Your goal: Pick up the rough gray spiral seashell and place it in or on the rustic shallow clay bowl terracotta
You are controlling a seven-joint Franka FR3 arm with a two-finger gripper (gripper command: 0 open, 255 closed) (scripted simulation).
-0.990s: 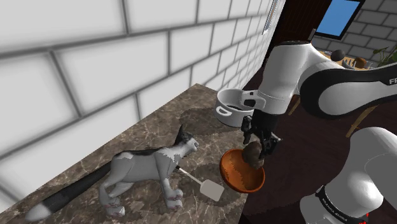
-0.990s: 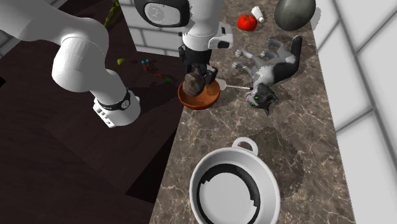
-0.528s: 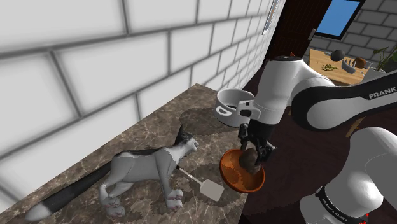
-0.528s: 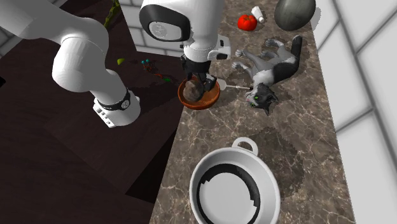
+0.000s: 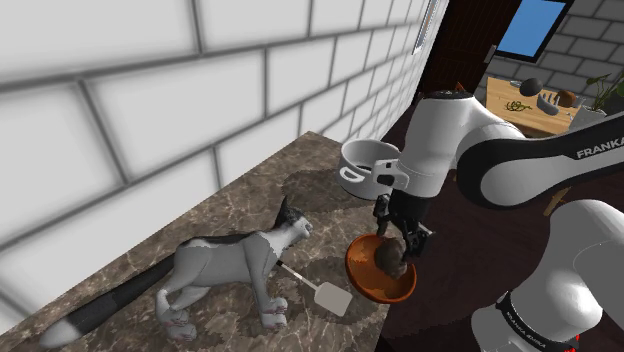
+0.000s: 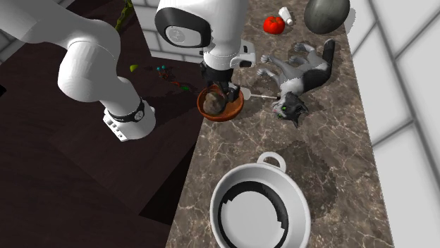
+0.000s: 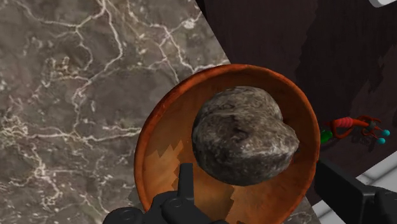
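The rough grey seashell (image 5: pixel 389 259) (image 6: pixel 212 103) (image 7: pixel 245 135) lies inside the reddish-brown clay bowl (image 5: pixel 360 281) (image 6: pixel 237 110) (image 7: pixel 147 143), which stands at the marble counter's edge nearest the arm. My gripper (image 5: pixel 401 238) (image 6: pixel 221 87) (image 7: pixel 253 169) hangs just above the bowl, open. Its fingers (image 7: pixel 186 181) stand either side of the shell, and the far one is clear of it.
A grey-and-white toy cat (image 5: pixel 230 260) (image 6: pixel 297 76) lies beside the bowl, with a white spatula (image 5: pixel 326 294) between them. A white pot (image 5: pixel 362 166) (image 6: pixel 259 208) stands further along the counter. A tomato (image 6: pixel 273 25) and a dark rounded object (image 6: pixel 326 14) sit beyond the cat. Dark floor lies past the counter edge.
The gripper has come down over the bowl with the shell, its fingers have parted, and the shell now rests in the bowl.
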